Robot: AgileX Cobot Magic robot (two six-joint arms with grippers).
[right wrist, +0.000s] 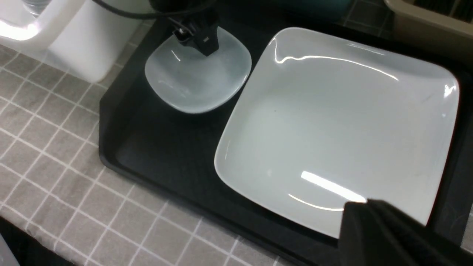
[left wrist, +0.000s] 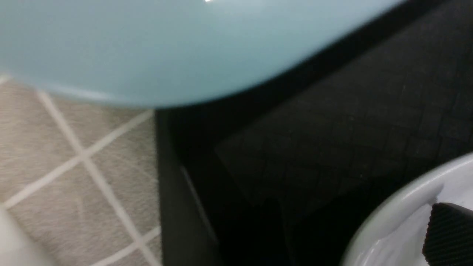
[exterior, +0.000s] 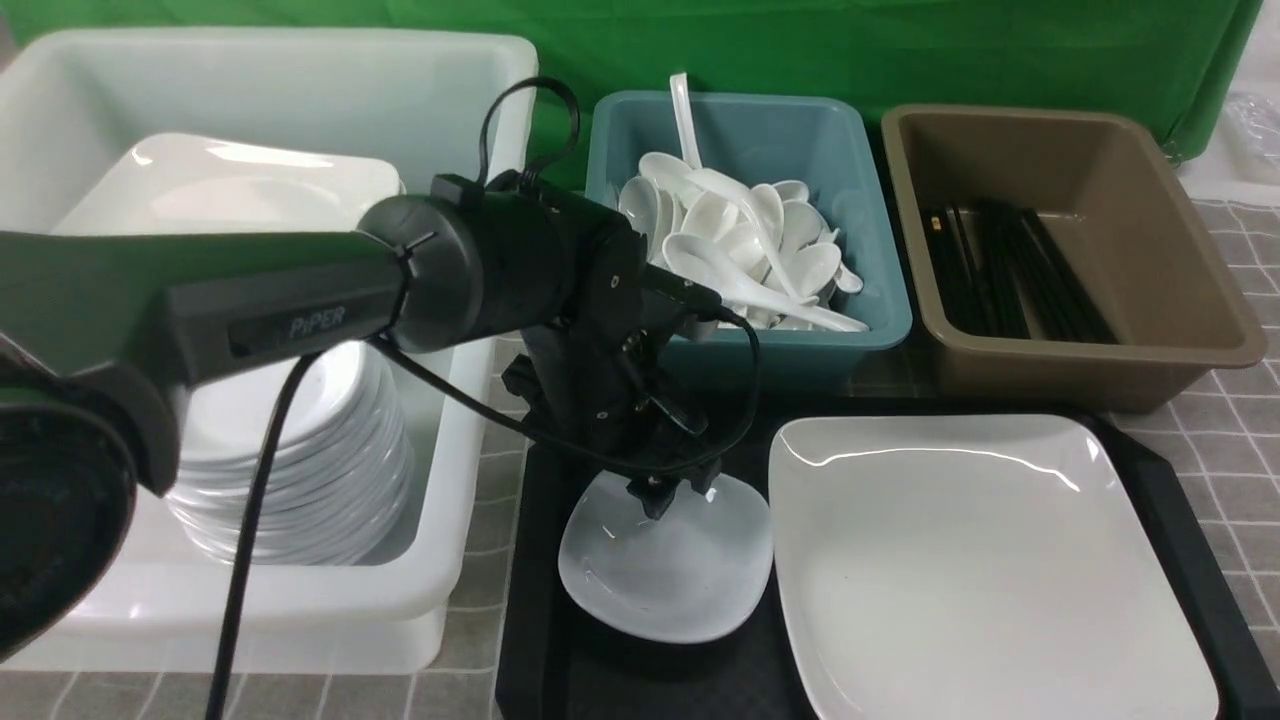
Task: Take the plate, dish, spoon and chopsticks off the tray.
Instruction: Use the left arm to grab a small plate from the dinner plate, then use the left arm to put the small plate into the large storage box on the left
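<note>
The black tray (exterior: 530, 620) holds the small bluish-white dish (exterior: 665, 575) at its left and the large white plate (exterior: 980, 560) at its right. My left gripper (exterior: 665, 495) is down at the dish's far rim and closing on it, still mostly open. In the left wrist view one ribbed finger pad (left wrist: 449, 232) lies inside the dish's rim (left wrist: 399, 199); the other finger is hidden. The right wrist view shows the dish (right wrist: 196, 77), the plate (right wrist: 332, 122) and my right gripper (right wrist: 364, 205), shut and empty above the plate's near edge. No spoon or chopsticks show on the tray.
A white tub (exterior: 470, 100) at the left holds a stack of white plates (exterior: 300, 450). Behind the tray stand a teal bin (exterior: 800, 130) of white spoons and a brown bin (exterior: 1100, 130) with black chopsticks (exterior: 1010, 270). A grey checked cloth (exterior: 1230, 440) covers the table.
</note>
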